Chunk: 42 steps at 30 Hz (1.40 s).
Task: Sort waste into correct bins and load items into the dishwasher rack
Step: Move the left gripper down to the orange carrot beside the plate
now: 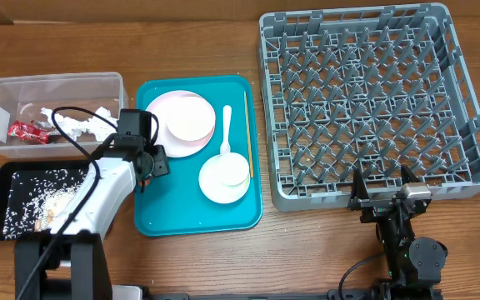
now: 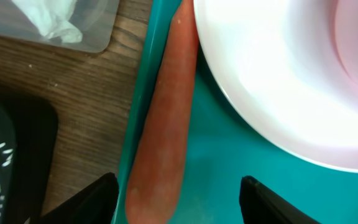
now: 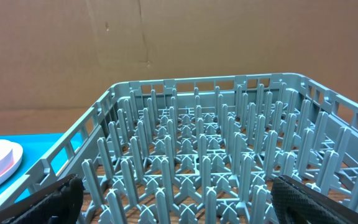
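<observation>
Both left fingers [image 2: 92, 202] spread, aimed down over carrot [image 2: 163, 124] at teal tray's [image 2: 216, 162] edge, right fingers [image 3: 48, 202] spread, facing dishwasher rack [image 3: 197, 155].

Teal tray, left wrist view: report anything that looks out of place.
One thing: an orange carrot lies lengthwise against the left rim of the teal tray, beside the white plate. It is food waste lying among the dishes. The open left gripper straddles its end.
</observation>
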Available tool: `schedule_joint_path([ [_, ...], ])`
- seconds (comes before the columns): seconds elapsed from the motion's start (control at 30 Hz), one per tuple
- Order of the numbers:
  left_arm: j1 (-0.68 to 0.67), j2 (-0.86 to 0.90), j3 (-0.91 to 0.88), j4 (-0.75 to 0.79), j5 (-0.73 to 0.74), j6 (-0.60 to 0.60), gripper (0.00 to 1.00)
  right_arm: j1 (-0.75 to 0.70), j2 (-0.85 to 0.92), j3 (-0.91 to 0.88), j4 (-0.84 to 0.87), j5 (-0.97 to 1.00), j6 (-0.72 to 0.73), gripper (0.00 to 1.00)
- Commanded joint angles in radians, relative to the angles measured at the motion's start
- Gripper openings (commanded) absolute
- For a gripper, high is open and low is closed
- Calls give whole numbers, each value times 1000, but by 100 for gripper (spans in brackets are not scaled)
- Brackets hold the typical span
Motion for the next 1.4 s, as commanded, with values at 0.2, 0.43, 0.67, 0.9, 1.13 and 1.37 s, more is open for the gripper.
schedule_joint_path([
  [0.2, 5, 125, -6, 31, -13, 19, 54, 5, -11, -11, 5, 5, 4, 100],
  [0.43, 5, 125, -5, 31, -9, 19, 50, 5, -11, -11, 5, 5, 4, 100],
  [0.67, 5, 120, 36, -19, -10, 19, 43, 5, -11, -11, 5, 5, 4, 100],
  [0.9, 5, 97, 152, -178, -13, 19, 44, 5, -11, -11, 5, 5, 4, 100],
  [1.13, 5, 64, 203, -242, -13, 18, 46, 5, -11, -11, 5, 5, 4, 100],
  [1.37, 5, 66, 196, -209, -10, -18, 60, 5, -11, -11, 5, 5, 4, 100],
])
